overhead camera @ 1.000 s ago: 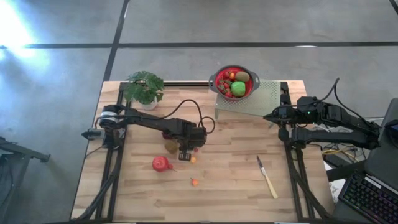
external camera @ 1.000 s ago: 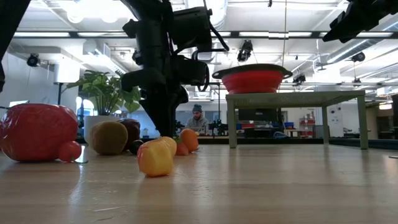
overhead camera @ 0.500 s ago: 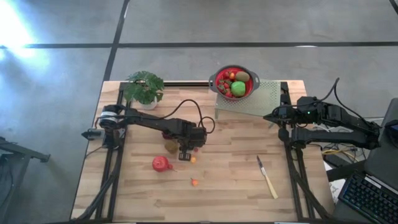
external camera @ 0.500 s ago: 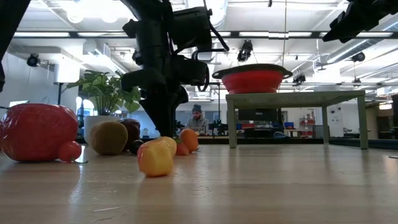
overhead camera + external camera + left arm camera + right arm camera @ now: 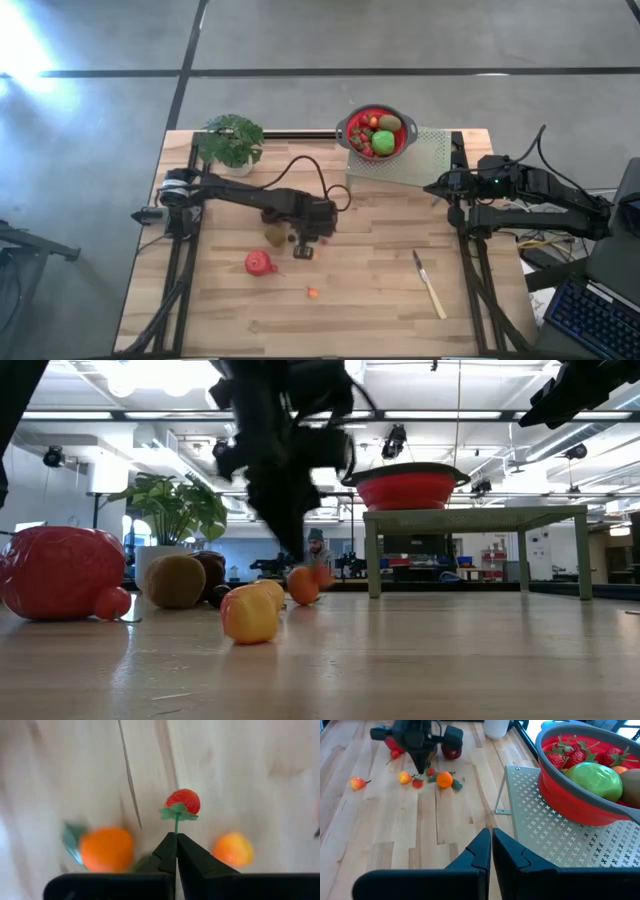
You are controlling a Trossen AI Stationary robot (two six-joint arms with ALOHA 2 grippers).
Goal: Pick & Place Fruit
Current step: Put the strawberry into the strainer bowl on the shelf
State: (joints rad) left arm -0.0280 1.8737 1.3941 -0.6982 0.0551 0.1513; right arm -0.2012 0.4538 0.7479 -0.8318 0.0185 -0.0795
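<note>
1. You are looking at a pale wooden plank desk [image 5: 380, 290] standing on a grey concrete floor [image 5: 400, 35].
2. Dark seam lines [image 5: 300, 72] cross that floor beyond the desk's far edge, and a bright glare patch [image 5: 20, 40] lies at the far left.
3. Level across the desk, you see an open hall with a white ceiling, exposed ducts and strip lights [image 5: 160, 375].
4. A person [image 5: 317, 550] sits far back in the room among workstations.
5. At the near right of the desk a keyboard [image 5: 590, 320] rests on a separate surface.
</note>
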